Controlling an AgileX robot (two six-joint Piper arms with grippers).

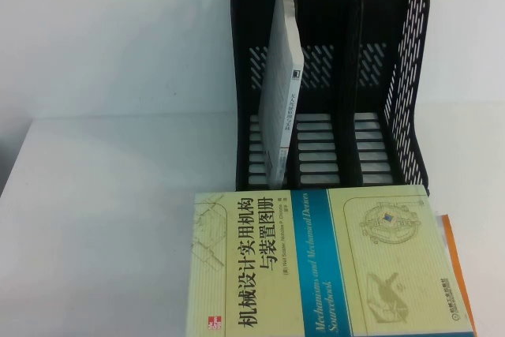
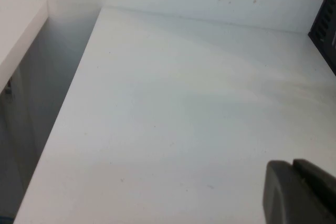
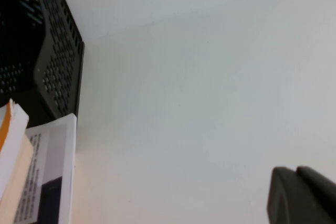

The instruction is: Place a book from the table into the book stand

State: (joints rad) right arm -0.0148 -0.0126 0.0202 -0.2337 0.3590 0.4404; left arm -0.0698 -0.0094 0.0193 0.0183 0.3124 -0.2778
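High view: the book point(image 1: 331, 262) lies flat on other books on the white tabletop point(image 1: 102, 219) at the near edge, cover up, just in front of the stand point(image 1: 331, 76). An orange-edged book point(image 1: 456, 266) peeks out from under its right side. The stand sits at the far side; a thin grey-white book point(image 1: 282, 84) leans in its left slot, and the other two slots hold nothing. Neither gripper shows here.

Left wrist view: the left gripper point(image 2: 302, 192) hangs over bare tabletop left of the stand; only a dark corner of it shows, so I cannot tell its opening.

Right wrist view: the right gripper point(image 3: 304, 195) hangs over tabletop right of the stand and books; again I cannot tell.
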